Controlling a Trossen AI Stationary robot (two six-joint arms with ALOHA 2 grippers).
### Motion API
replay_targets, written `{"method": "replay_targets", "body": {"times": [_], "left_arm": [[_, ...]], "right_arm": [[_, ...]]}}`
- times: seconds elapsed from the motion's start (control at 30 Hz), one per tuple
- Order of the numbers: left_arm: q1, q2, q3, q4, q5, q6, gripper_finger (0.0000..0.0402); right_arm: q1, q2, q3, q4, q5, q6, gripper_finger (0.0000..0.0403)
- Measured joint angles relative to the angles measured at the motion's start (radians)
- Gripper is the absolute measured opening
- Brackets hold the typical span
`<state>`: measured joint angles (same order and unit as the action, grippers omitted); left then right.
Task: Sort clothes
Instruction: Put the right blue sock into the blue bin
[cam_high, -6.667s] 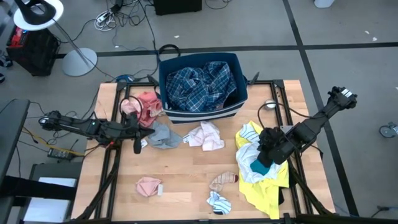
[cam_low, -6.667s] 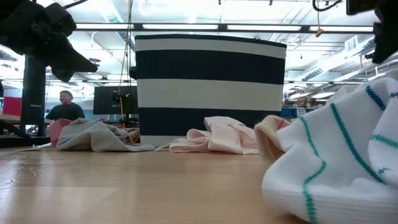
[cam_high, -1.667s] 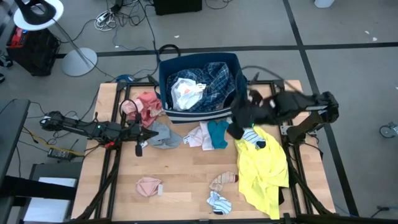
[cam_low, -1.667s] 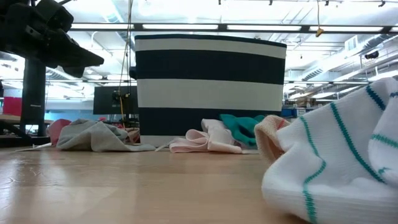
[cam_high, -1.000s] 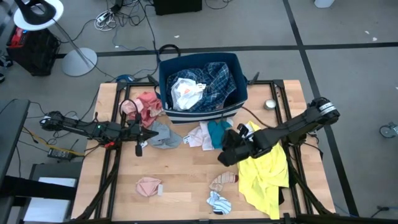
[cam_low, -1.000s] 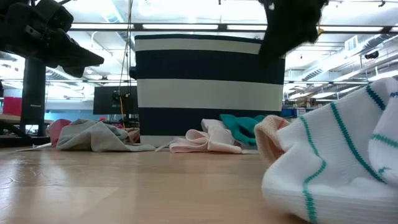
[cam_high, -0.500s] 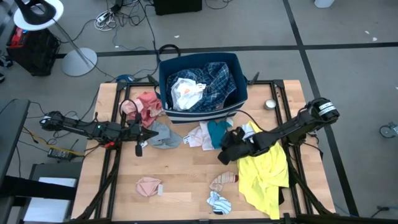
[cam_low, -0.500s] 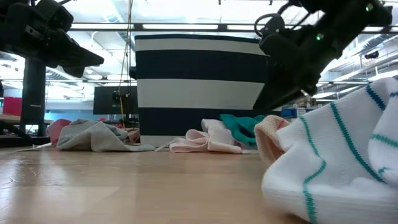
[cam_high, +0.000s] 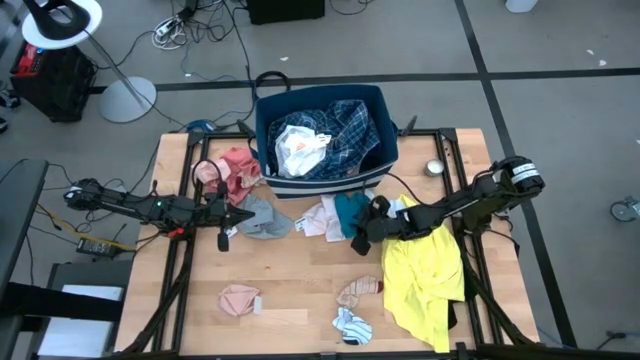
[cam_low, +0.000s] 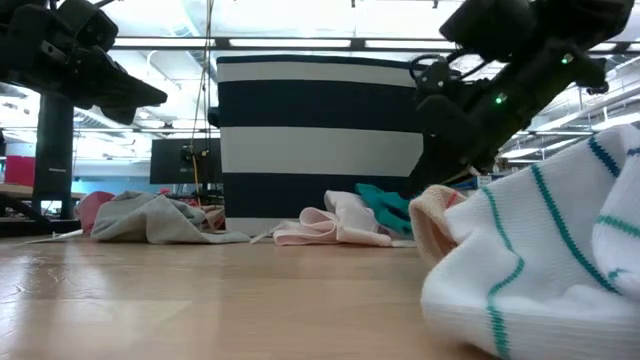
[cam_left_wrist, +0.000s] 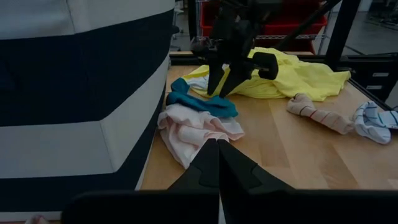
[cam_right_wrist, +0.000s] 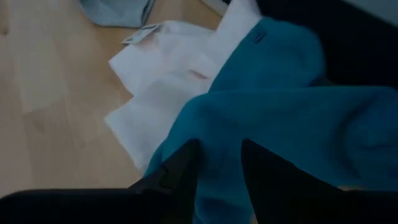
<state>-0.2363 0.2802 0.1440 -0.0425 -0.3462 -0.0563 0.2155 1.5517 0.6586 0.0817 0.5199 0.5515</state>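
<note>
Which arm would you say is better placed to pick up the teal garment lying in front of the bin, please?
Probably the right. The right gripper hangs open just over the teal garment, while the left gripper sits shut by the grey cloth, farther away.

Robotics lab, floor cables (cam_high: 200, 25), ceiling strip lights (cam_low: 300, 42)

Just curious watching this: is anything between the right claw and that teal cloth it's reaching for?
Nothing visible. The right claw hangs open right at the teal cloth, which lies uncovered beside the pale pink piece.
</note>
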Motion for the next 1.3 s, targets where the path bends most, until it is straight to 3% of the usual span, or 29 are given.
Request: {"method": "replay_targets", "body": {"times": [0.17, 0.37, 0.87, 1.3], "left_arm": [[0.0, 0.0, 0.0, 0.0, 0.0, 0.0, 0.0001], [0.0, 0.0, 0.0, 0.0, 0.0, 0.0, 0.0001], [0.0, 0.0, 0.0, 0.0, 0.0, 0.0, 0.0001], [0.0, 0.0, 0.0, 0.0, 0.0, 0.0, 0.0001]], "right_arm": [[-0.022, 0.0, 0.0, 0.008, -0.078, -0.022, 0.0108], [-0.021, 0.0, 0.0, 0.011, -0.103, -0.023, 0.0012], [0.014, -0.088, 0.147, -0.069, -0.092, -0.138, 0.0002], [-0.001, -0.131, 0.59, -0.401, -0.064, -0.414, 0.0001]]}}
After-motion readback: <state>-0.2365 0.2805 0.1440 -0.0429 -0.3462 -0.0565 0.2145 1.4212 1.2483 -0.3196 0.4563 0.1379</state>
